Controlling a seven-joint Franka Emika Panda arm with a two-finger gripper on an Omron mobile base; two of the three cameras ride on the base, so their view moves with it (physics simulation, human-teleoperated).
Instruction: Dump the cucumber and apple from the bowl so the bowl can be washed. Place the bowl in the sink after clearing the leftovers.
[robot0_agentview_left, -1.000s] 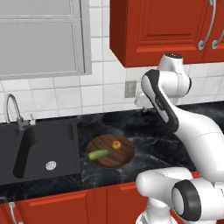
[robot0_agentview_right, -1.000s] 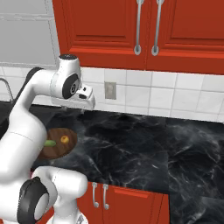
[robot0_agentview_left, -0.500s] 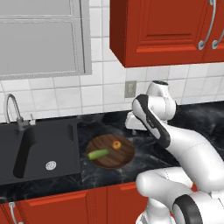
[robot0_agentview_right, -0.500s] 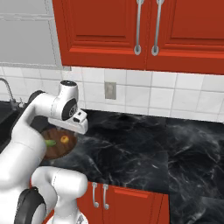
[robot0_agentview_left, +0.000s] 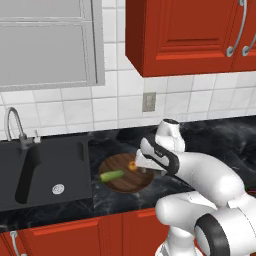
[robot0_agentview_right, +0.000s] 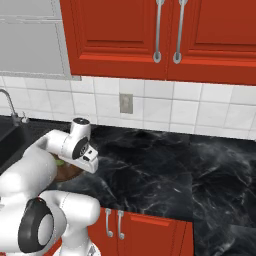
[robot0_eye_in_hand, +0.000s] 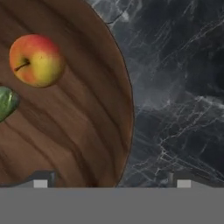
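The dark wooden bowl (robot0_agentview_left: 125, 181) sits on the black marble counter, just right of the sink (robot0_agentview_left: 45, 170). In it lie the light-green cucumber (robot0_agentview_left: 112, 175) and the small orange-yellow apple (robot0_agentview_left: 132, 165). My gripper (robot0_agentview_left: 144, 169) hangs low over the bowl's right edge, open. In the hand view the bowl's rim (robot0_eye_in_hand: 130, 109) runs between the two fingertips, one over the wood (robot0_eye_in_hand: 40, 181) and one over the counter. The apple (robot0_eye_in_hand: 37, 60) and an end of the cucumber (robot0_eye_in_hand: 6, 103) lie to the left there. The right base view shows a slice of the bowl (robot0_agentview_right: 67, 172) behind the hand.
A curved grey faucet (robot0_agentview_left: 15, 125) stands at the sink's back left. Red cabinets (robot0_agentview_left: 190, 35) hang above, and a wall outlet (robot0_agentview_left: 148, 101) sits on the tiled backsplash. Black counter (robot0_agentview_right: 165, 175) stretches off to the right of the bowl.
The arm has come down and forward from above the counter to the bowl's right rim, and the jaws have opened a little wider. The bowl and fruit have not moved.
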